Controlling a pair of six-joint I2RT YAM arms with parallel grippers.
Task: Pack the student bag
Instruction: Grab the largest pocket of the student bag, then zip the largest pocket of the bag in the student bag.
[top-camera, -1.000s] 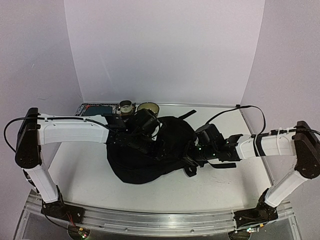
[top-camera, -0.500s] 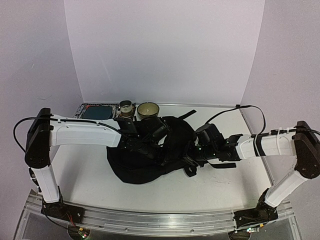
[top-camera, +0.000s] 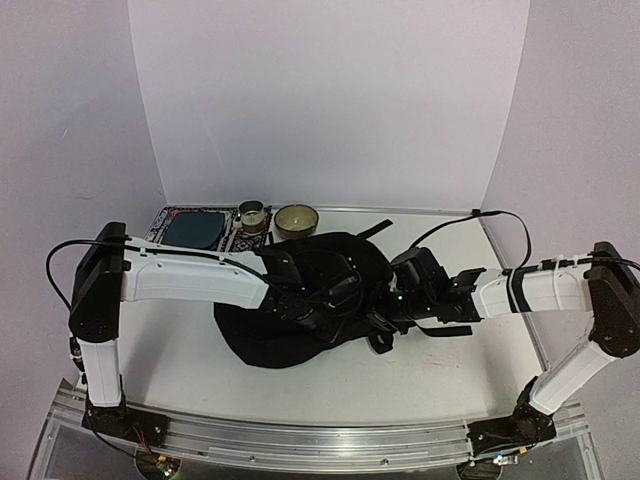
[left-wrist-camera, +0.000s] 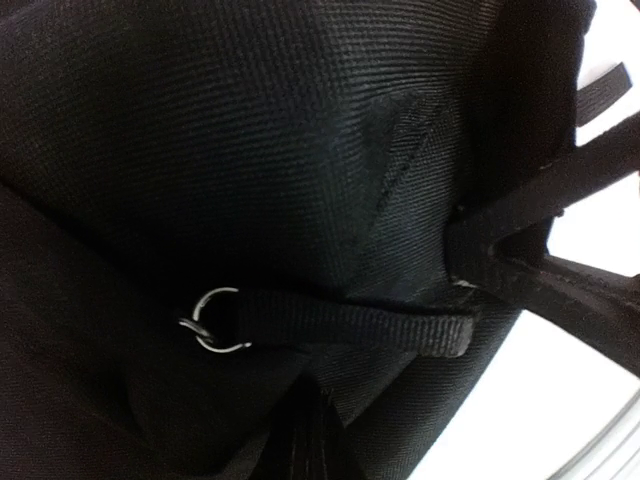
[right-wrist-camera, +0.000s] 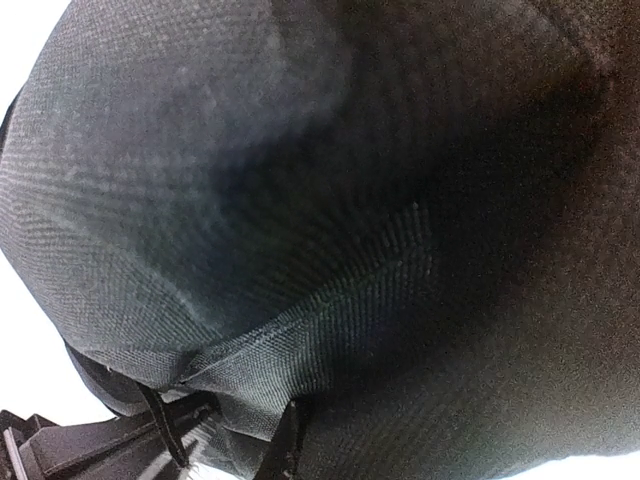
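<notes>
The student bag sat in the middle of the bench. The right tool pinched a fabric fold. The left tool was closed too, though I couldn't tell if it caught anything. That thin fabric could easily slip out under a pull.

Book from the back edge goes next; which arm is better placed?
Probably left: the book lies far left behind the student bag, nearer the left hand; the right hand sits at the bag's right edge.
</notes>
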